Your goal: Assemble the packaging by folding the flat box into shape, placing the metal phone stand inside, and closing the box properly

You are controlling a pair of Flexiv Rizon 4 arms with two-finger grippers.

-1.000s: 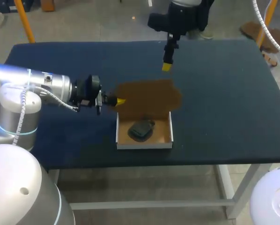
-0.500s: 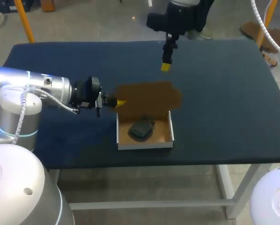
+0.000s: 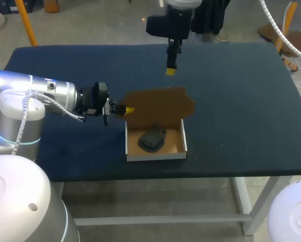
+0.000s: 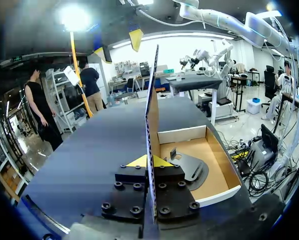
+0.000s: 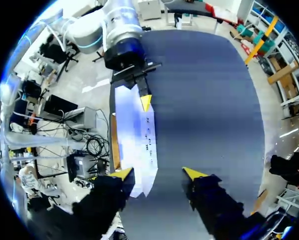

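Note:
The white box tray [image 3: 155, 154] sits near the table's front edge, brown inside, with the dark metal phone stand [image 3: 151, 139] lying in it. Its brown lid [image 3: 160, 103] is raised off the table. My left gripper [image 3: 126, 109] is shut on the lid's left edge. In the left wrist view the lid [image 4: 152, 95] stands on edge between the yellow tips [image 4: 151, 161], with the tray [image 4: 217, 165] and the stand [image 4: 192, 169] beside it. My right gripper [image 3: 170, 70] hangs above the table behind the lid. Seen from its wrist it [image 5: 158, 173] is open over the lid [image 5: 134, 135].
The dark blue table [image 3: 241, 101] stretches wide to the right of the box and behind it. Its front edge runs just below the tray. The left arm's body [image 3: 34, 96] lies low over the table's left side.
My right arm has shifted left, and its fingers have come closer together. The left gripper, lid and box have stayed put.

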